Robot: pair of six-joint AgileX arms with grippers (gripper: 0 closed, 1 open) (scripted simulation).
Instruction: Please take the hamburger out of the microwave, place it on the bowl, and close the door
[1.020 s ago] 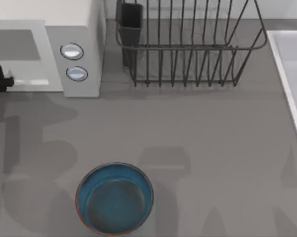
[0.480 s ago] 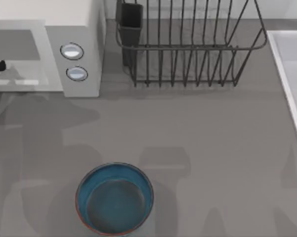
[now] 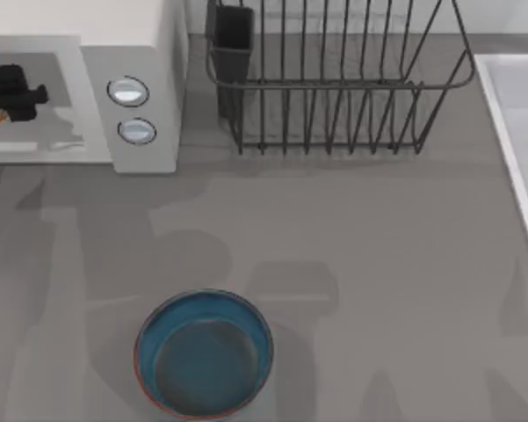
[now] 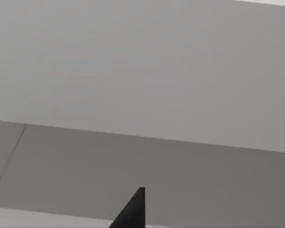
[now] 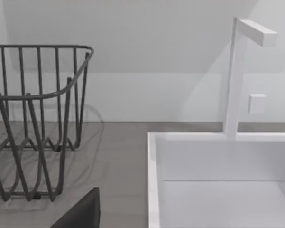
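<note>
The white microwave stands at the table's back left, two silvery knobs on its grey panel. Its front shows a grey back wall and a pale floor. My left gripper hangs in that opening, left of the knobs, and throws a shadow on the pale floor. One dark fingertip shows in the left wrist view against plain grey walls. The hamburger is only partly in view and the door is out of view. The deep-blue bowl with its rusty rim sits empty near the front edge. My right arm is parked, with a dark fingertip in the right wrist view.
A dark wire dish rack with a dark cup holder stands at the back centre. A white sink with a white tap runs along the right side. Grey tabletop lies between the microwave and the bowl.
My left gripper has moved from the left edge by the microwave's front lip to the right and toward the back. Its shadows on the table shifted right. The bowl has not moved.
</note>
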